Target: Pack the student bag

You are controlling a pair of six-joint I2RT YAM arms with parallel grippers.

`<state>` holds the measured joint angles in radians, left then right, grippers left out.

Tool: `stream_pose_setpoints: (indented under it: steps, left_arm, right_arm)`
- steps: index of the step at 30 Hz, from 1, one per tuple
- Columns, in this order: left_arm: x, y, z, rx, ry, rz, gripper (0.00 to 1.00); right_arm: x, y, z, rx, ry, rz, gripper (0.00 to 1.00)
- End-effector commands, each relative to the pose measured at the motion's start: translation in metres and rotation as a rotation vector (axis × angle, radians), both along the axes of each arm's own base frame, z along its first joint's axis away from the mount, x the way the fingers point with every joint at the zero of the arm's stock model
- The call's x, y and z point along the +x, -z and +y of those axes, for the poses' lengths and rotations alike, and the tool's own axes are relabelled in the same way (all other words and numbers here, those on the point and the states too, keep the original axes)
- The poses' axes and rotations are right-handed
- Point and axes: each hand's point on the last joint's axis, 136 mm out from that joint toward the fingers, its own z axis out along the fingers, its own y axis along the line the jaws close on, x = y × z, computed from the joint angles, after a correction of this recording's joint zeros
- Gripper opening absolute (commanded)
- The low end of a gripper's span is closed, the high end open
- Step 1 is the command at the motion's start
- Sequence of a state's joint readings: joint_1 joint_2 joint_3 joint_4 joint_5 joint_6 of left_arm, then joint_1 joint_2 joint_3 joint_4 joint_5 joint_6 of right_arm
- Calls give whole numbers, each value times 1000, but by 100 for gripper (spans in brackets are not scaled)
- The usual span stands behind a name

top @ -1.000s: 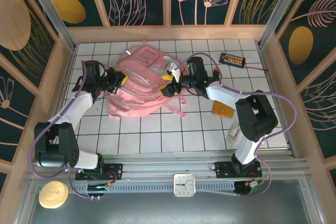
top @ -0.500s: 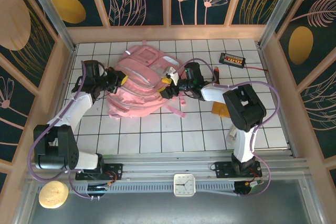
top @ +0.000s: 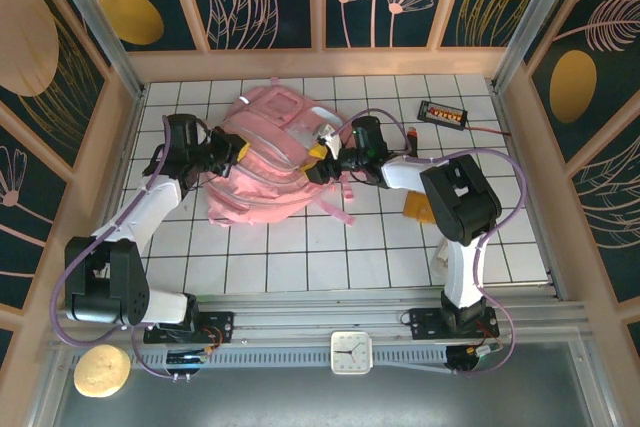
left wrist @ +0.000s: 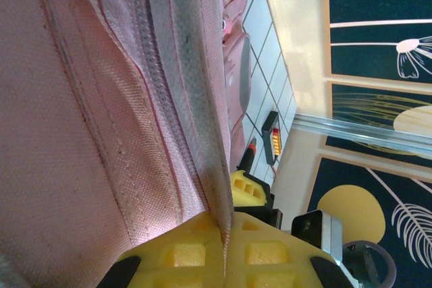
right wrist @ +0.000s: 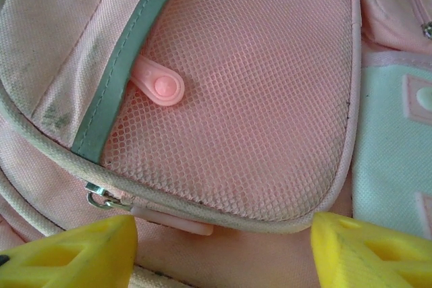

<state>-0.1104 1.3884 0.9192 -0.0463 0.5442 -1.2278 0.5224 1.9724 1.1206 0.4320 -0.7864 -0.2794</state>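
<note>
The student bag (top: 265, 157), a big soft pink backpack, lies on the white tiled table at centre back. My left gripper (top: 232, 152) is at its left side, shut on a fold of the bag's zipper edge (left wrist: 202, 133), which runs down between the yellow pads (left wrist: 182, 254). My right gripper (top: 318, 159) hovers at the bag's right side, open. Its yellow fingertips (right wrist: 74, 251) straddle the rim of a pink mesh pocket (right wrist: 250, 92). A pale pink zipper pull (right wrist: 172, 219) lies between them, untouched. The snap tab (right wrist: 158, 85) sits higher on the pocket.
A black device with an orange display (top: 443, 113) and a red cable lies at back right. An orange-yellow item (top: 425, 209) and a white item (top: 445, 250) lie by the right arm. A clock (top: 351, 352) sits on the front rail.
The right arm has folded in closer to the bag, and its jaws have narrowed a little. The left gripper keeps its hold in the same place.
</note>
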Motion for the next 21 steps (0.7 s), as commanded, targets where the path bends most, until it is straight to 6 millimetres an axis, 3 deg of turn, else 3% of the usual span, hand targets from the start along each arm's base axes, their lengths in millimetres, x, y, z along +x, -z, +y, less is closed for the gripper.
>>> stream_pose_setpoints:
  steps: [1, 15, 21]
  left_arm:
    - [2, -51, -18, -101, 39, -107, 0]
    - [2, -54, -13, -98, 5, -113, 0]
    - [3, -55, -15, -109, 18, -116, 0]
  right_arm:
    - [-27, -1, 15, 33, -58, 55, 68]
    - [-42, -23, 9, 181, -19, 124, 71]
    - [-54, -5, 15, 98, -53, 96, 71]
